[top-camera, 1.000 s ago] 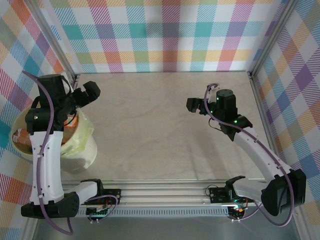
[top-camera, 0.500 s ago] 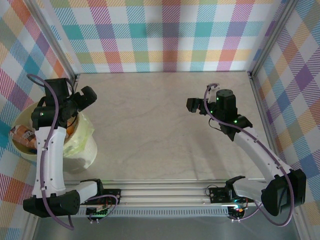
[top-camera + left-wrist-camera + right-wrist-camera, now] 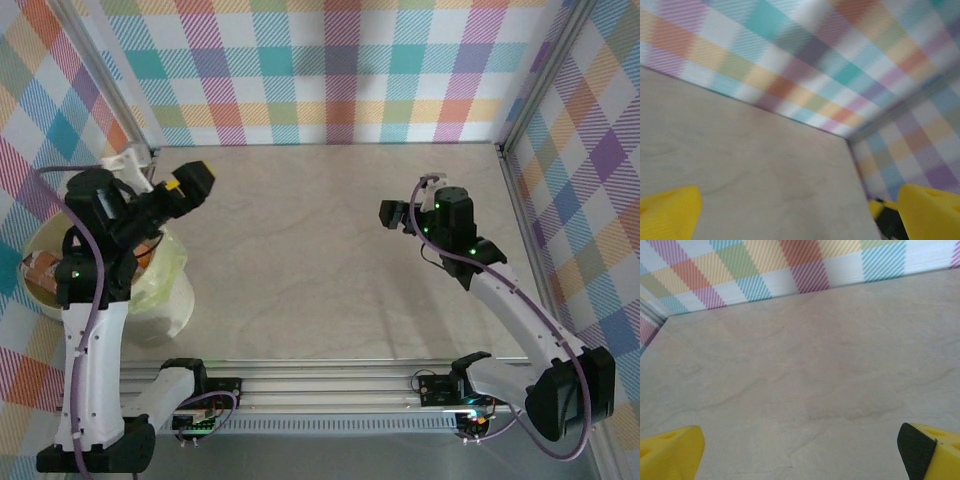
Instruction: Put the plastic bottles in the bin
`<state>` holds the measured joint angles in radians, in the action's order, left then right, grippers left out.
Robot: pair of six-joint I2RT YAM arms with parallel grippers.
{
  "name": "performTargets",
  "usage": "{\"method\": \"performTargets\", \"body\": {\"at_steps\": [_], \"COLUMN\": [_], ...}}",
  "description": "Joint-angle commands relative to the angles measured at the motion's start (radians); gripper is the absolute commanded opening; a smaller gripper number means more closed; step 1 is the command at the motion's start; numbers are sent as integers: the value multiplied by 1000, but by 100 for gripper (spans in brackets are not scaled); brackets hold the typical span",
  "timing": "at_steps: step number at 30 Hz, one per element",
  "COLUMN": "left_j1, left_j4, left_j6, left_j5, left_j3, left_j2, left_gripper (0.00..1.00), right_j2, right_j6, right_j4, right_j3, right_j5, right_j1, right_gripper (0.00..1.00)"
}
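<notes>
The bin (image 3: 165, 300), a pale yellow-green bucket with a thin bag over its rim, stands at the table's left edge. Plastic bottles (image 3: 44, 268) with orange labels lie inside it, partly hidden by my left arm. My left gripper (image 3: 190, 184) hangs open just past the bin's far right rim. In the left wrist view its yellow fingertips (image 3: 667, 214) stand wide apart over bare table, nothing between them. My right gripper (image 3: 392, 213) hovers open over the right half of the table. Its yellow pads (image 3: 669, 452) frame bare tabletop in the right wrist view.
The beige marble-look tabletop (image 3: 300, 260) is boxed in by plaid walls (image 3: 330, 70) with metal corner posts. A rail (image 3: 330, 380) runs along the near edge between the arm bases.
My left gripper has swung up and to the right, away from over the bin, and turned toward the table. The right gripper has shifted slightly right.
</notes>
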<state>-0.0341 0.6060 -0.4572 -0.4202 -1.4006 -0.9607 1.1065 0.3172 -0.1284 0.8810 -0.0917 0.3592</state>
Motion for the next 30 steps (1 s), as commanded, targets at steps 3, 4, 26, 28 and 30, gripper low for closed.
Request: {"method": "performTargets", "body": {"at_steps": [3, 4, 26, 28, 30], "left_j1": [-200, -246, -185, -153, -144], "left_j4": [-267, -293, -476, -518, -577], "left_j6": [18, 36, 349, 380, 409], "left_j5": [-18, 19, 650, 637, 655], "left_j3": [136, 162, 576, 622, 672], "left_j2": [-55, -77, -279, -281, -265], "left_gripper": [100, 100, 100, 100, 100], "right_j2": [-56, -59, 378, 376, 431], "right_j6": [-46, -62, -228, -262, -293], "right_j4": [148, 176, 750, 824, 998], "right_j3": [-99, -127, -385, -423, -489], "right_j5": [-169, -199, -56, 30, 101], "right_j1": [-35, -49, -363, -363, -362], "right_gripper": [100, 100, 100, 100, 100]}}
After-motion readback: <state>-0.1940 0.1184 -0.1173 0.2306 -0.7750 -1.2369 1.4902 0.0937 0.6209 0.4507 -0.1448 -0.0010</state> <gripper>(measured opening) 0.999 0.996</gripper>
